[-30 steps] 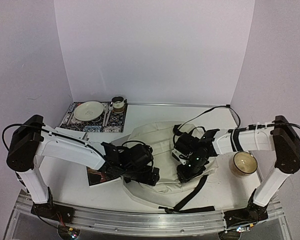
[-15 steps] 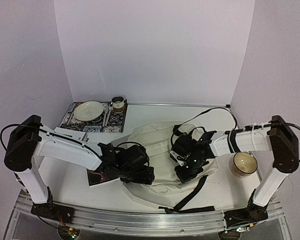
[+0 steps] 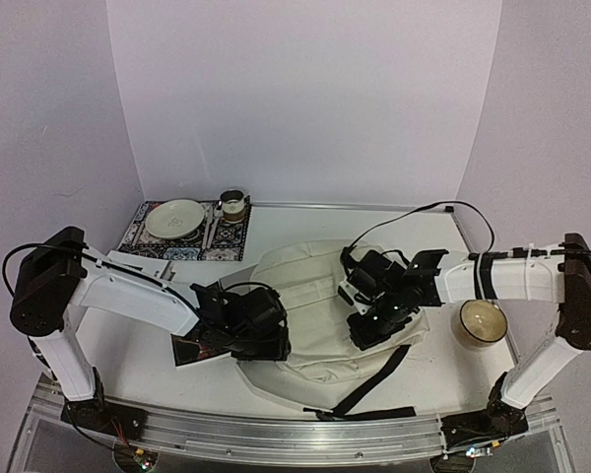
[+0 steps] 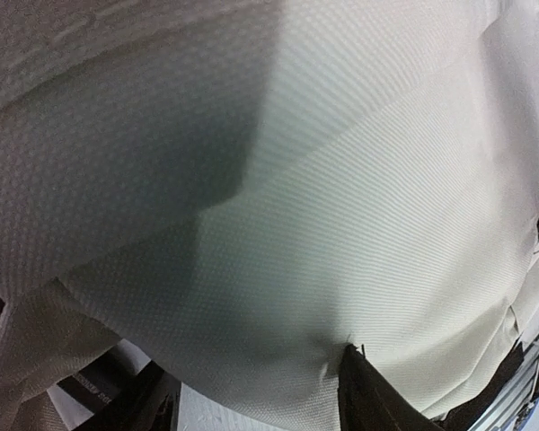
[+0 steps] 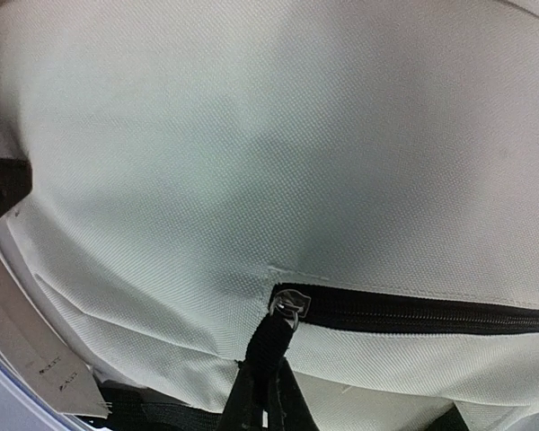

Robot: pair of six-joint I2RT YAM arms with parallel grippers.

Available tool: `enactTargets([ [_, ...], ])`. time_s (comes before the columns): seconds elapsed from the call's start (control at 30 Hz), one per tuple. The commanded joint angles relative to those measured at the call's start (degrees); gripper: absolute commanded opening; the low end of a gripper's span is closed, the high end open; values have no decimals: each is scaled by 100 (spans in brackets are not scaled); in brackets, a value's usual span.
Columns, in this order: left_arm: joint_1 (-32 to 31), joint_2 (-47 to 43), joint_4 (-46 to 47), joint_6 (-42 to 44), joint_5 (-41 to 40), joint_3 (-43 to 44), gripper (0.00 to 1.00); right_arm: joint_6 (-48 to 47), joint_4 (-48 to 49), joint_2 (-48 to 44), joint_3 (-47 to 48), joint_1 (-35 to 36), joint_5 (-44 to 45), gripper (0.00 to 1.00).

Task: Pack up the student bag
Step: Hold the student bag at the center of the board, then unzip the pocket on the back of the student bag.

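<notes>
The student bag [image 3: 310, 286] is a cream fabric backpack lying flat mid-table, black strap [image 3: 369, 379] trailing toward the front. My right gripper [image 3: 371, 330] sits on its right side. In the right wrist view it [image 5: 268, 386] is shut on the black zipper pull [image 5: 274, 341], at the end of the closed black zipper [image 5: 413, 314]. My left gripper [image 3: 264, 340] is at the bag's left front edge. In the left wrist view its fingers [image 4: 368, 395] stand apart and press against the bag fabric [image 4: 278, 206], which fills the view.
A dark-covered book [image 3: 192, 347] lies under my left arm beside the bag. A patterned placemat [image 3: 143, 241] with a plate [image 3: 174, 218], cutlery and a cup [image 3: 233, 205] is at the back left. A bowl [image 3: 481, 322] stands at the right.
My left gripper has slid left along the bag's front edge. My right forearm has swung out to the right, the gripper staying on the bag, and the front strap has shifted.
</notes>
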Motion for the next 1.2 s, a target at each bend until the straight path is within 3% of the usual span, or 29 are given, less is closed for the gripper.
enactTargets([
  [0.0, 74, 232, 341, 25, 58, 102, 41, 51, -215, -242, 81, 40, 42, 0],
  [0.1, 91, 170, 335, 32, 9, 21, 20, 6, -316, -397, -40, 39, 432, 0],
  [0.2, 153, 11, 286, 39, -78, -133, 2, -108, -538, -550, -192, -12, 858, 0],
  [0.23, 184, -51, 262, 46, -102, -186, 1, -144, -647, -589, -232, -63, 982, 0],
  [0.67, 678, -696, -321, 533, -385, -572, 0, -361, -1558, -1562, -989, -2056, 1446, 0],
  [1.17, 811, -581, -705, 2341, -753, 704, 0, -632, -1958, -2373, -943, -2113, -328, 0],
])
